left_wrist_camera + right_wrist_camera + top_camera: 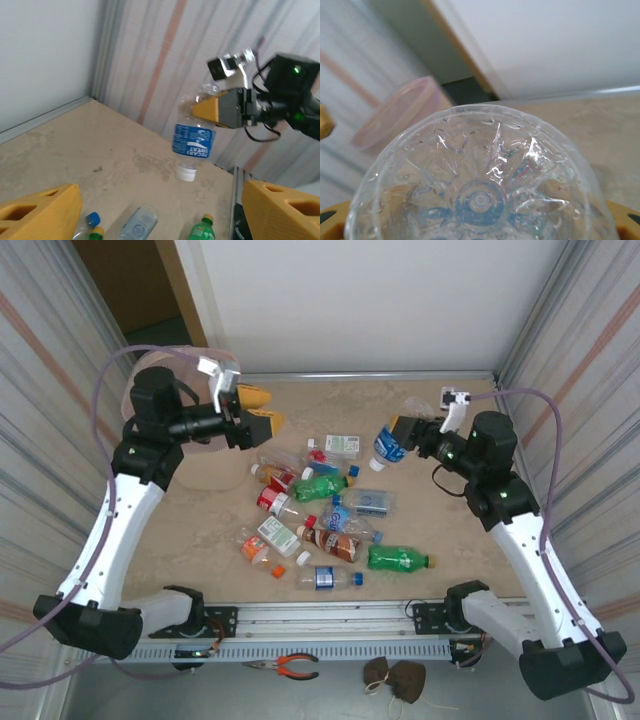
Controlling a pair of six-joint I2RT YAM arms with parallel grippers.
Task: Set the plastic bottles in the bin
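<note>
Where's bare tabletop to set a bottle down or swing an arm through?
Free: the far strip of beige tabletop between the white back wall and the pile of small plastic bottles; the left patch between that pile and the pale pink translucent bin. Crowded: the centre, bottles packed, several touching.

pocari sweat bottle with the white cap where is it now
Top view, right rear: the Pocari Sweat bottle hangs cap-down in the right claw, above the table just beyond the bottle pile.

Both arms raised; left gripper (262, 410) spread wide; right gripper (397, 437) clamped in a grip
</note>
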